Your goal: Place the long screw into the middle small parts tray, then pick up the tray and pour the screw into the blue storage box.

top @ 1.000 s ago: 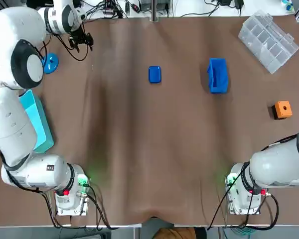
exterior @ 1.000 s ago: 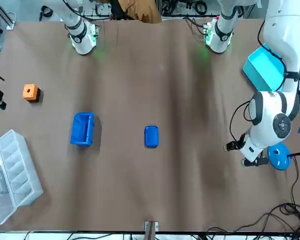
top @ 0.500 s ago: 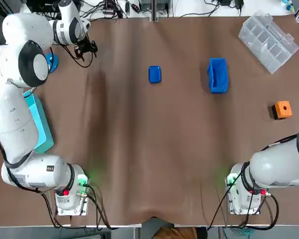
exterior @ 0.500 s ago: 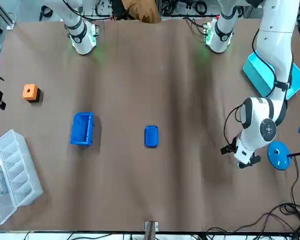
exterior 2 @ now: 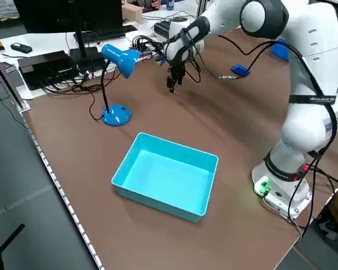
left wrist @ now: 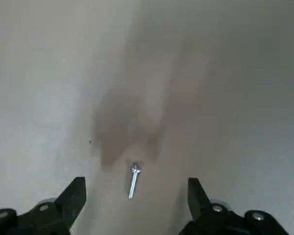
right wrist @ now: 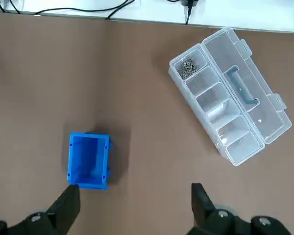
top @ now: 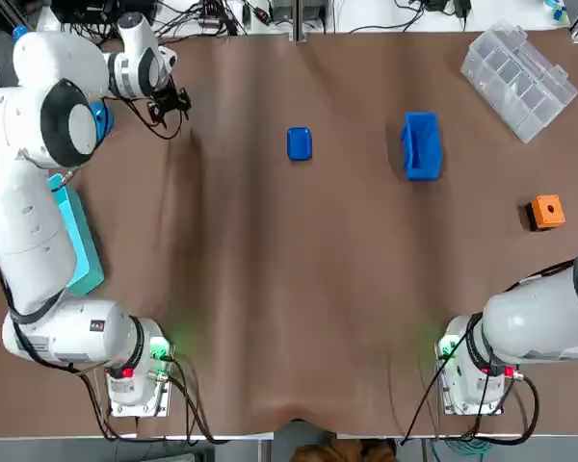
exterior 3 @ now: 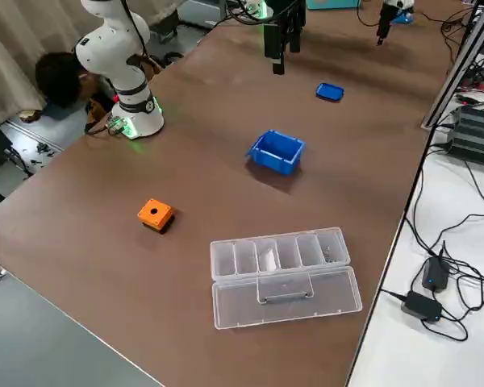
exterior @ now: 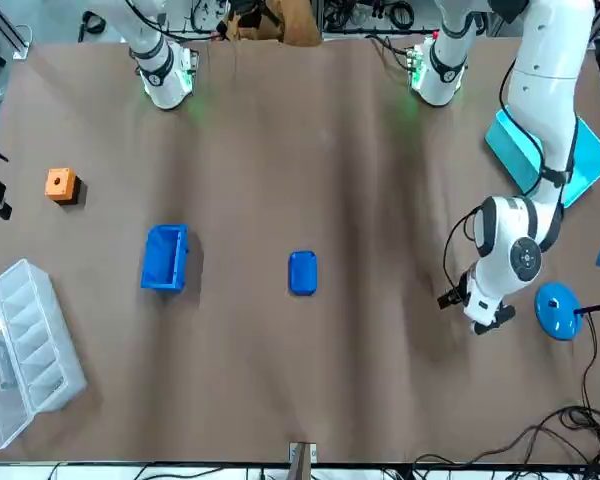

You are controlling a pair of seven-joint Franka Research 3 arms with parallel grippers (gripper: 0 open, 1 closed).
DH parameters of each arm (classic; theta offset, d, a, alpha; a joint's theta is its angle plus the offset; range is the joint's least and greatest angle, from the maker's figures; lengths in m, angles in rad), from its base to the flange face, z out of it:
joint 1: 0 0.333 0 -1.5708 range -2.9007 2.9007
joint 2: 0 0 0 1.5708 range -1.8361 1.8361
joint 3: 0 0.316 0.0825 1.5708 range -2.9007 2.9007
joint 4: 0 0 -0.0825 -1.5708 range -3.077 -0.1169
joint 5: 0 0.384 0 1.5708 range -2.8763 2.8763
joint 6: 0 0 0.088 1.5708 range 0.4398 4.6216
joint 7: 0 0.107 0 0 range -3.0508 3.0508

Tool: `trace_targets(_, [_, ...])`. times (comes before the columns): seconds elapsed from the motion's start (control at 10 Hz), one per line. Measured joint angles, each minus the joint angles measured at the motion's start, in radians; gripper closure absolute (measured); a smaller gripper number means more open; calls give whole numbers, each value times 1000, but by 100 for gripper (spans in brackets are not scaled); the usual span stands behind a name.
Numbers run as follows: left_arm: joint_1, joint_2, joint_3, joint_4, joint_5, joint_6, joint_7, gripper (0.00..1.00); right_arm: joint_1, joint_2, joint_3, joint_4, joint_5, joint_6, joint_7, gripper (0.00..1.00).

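Bright even overhead light; soft diffuse shadow streaks on table (top: 299, 289)

One screw (left wrist: 133, 181), one tray (top: 300, 143), one blue box (top: 422, 145)

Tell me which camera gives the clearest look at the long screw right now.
The left wrist view: the long screw lies flat between the open fingers of the left end effector. In the top, front and side views it is too small to make out; the right wrist view points at the blue storage box instead.
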Motion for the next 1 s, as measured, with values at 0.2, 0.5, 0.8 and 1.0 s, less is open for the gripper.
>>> trace_targets(0.2, [-19,23,0,-1,0,7,-17,10,4,0,1,0,0,0,0,0])
trace_targets(0.5, [-18,31,3,1,0,20,-20,20,4,0,0,0,0,0,0,0])
trace_targets(0.8, [-16,30,4,3,0,20,-20,29,5,0,1,0,0,0,0,0])
trace_targets(1.0, [-16,30,5,3,0,20,-20,32,5,0,1,0,0,0,0,0])
